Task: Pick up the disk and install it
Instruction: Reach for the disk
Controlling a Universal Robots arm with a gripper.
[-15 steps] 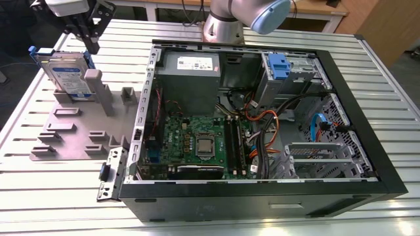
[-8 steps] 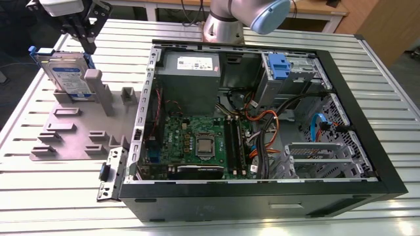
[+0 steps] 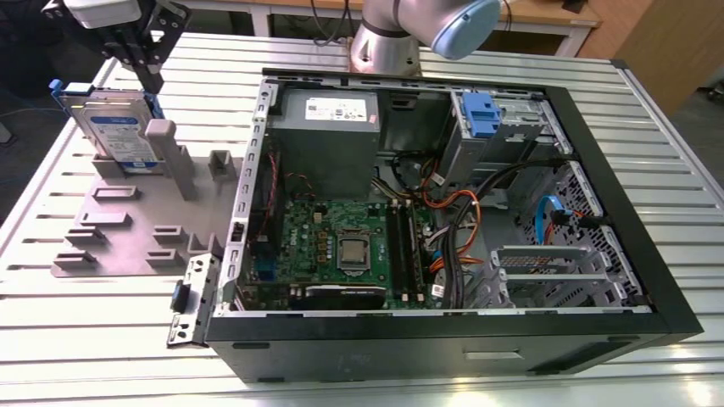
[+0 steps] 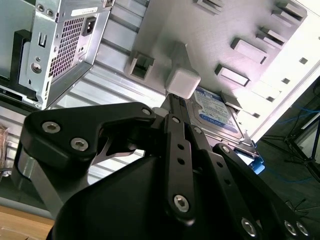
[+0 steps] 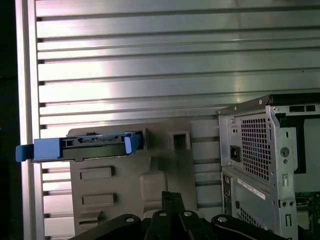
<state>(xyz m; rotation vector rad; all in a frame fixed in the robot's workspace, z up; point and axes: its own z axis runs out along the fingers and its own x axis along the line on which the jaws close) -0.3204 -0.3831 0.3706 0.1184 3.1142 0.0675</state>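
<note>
Pick-up step, nothing grasped yet: gripper (image 3: pixel 148 76) hovers upper left in the exterior view, fingers (image 3: pixel 145 61) together and empty, just above the disk (image 3: pixel 117 131) standing upright in its grey holder (image 3: pixel 119 225). A grasp calls for parting them, centred over the top edge.
</note>
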